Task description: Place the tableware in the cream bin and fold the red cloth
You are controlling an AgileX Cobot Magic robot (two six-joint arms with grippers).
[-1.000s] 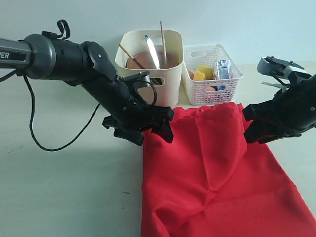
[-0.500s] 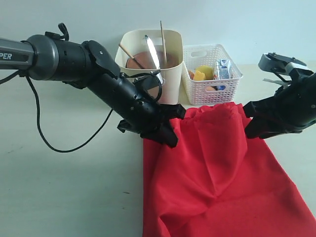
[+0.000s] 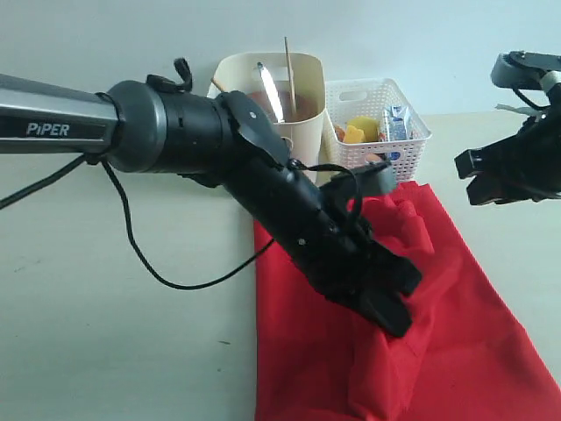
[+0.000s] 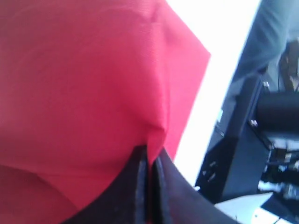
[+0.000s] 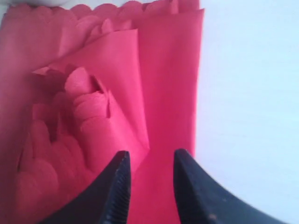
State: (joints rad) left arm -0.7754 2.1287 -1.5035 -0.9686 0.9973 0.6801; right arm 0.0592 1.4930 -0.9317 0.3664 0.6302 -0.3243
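The red cloth (image 3: 478,338) lies on the table, and its far edge is bunched and pulled over toward the front. My left gripper (image 3: 396,309) reaches across the cloth and is shut on a pinched fold (image 4: 150,140), as the left wrist view shows. My right gripper (image 3: 472,180) hangs open off to the right, apart from the cloth. In its wrist view the scalloped edge (image 5: 84,88) lies well beyond the open jaws. The cream bin (image 3: 302,132) stands at the back and holds a silver knife (image 3: 268,92) and a chopstick (image 3: 288,66). The left arm partly hides the bin.
A white lattice basket (image 3: 405,140) with food and a milk carton (image 3: 396,123) stands right of the bin, just behind the cloth. A black cable (image 3: 166,276) loops over the table at the left. The left arm spans the middle of the scene.
My left gripper swung right and toward the front, dragging the cloth's far edge over itself. My right gripper rose away to the right.
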